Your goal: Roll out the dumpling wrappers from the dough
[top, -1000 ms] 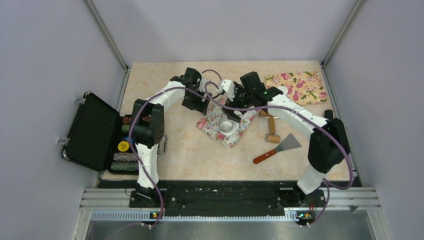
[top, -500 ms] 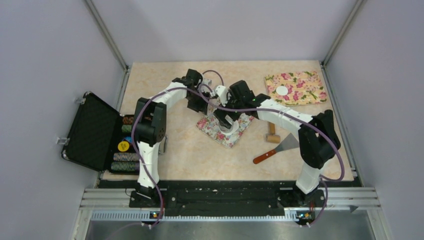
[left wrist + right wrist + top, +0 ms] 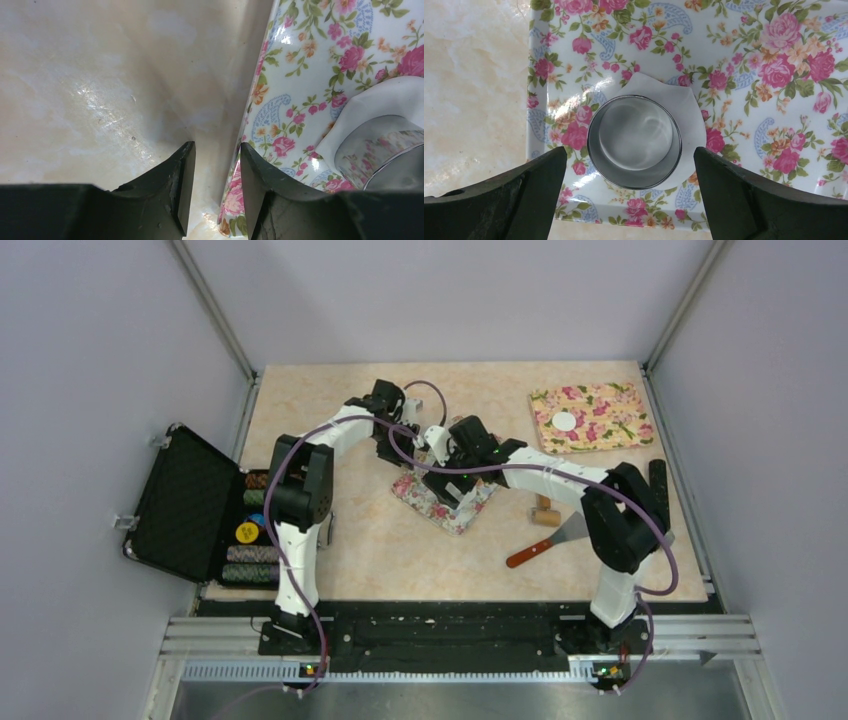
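A flat white sheet of dough [image 3: 691, 125] lies on the near floral mat [image 3: 774, 100], with a metal ring cutter [image 3: 634, 177] standing on it. My right gripper [image 3: 630, 150] is open, its fingers spread wide on either side of the ring and not touching it. In the top view it [image 3: 450, 475] hides the ring. My left gripper [image 3: 216, 147] is narrowly open at the mat's left edge [image 3: 235, 200], which lies between the jaws beside the right finger. One round wrapper [image 3: 565, 421] lies on the far floral mat [image 3: 592, 415].
A wooden rolling pin [image 3: 543, 510] and a red-handled scraper [image 3: 555, 537] lie right of the near mat. An open black case [image 3: 190, 505] with coloured discs stands at the table's left edge. Grey walls enclose the table.
My right gripper has moved left and toward the near side, now over the ring cutter. The left gripper has barely moved.
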Controlling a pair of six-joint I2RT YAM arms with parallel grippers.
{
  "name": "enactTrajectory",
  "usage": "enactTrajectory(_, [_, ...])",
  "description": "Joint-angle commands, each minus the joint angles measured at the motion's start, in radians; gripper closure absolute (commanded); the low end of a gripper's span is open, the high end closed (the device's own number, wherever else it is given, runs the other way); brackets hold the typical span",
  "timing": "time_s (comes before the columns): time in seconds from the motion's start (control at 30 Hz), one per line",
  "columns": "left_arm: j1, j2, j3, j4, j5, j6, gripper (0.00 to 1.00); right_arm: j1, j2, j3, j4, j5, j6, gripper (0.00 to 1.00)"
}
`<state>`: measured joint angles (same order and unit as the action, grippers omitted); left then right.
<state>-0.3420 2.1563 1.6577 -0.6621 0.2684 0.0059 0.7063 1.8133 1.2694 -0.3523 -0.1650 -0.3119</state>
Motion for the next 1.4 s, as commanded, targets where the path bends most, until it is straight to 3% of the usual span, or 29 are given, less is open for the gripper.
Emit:
enactTrajectory(0.0, [0.001,0.013,-0.041,0.031,-0.002,-0.004,0.57,0.004,0.013,0.007,0.052,0.028,0.025,0.02])
enactTrajectory(0.73, [0.0,0.027,-0.056,0.042,0.001,-0.003,0.61,0.046,0.051,0.017,0.103,0.08,0.02,0.1])
enactTrajectory(1.13, [0.0,0.026,-0.058,0.044,-0.005,-0.003,0.61,0.056,0.064,0.014,0.112,0.119,0.004,0.26])
enactTrajectory(1.37, [-0.001,0.029,-0.057,0.044,-0.008,-0.003,0.61,0.056,0.072,0.013,0.096,0.093,-0.005,0.43])
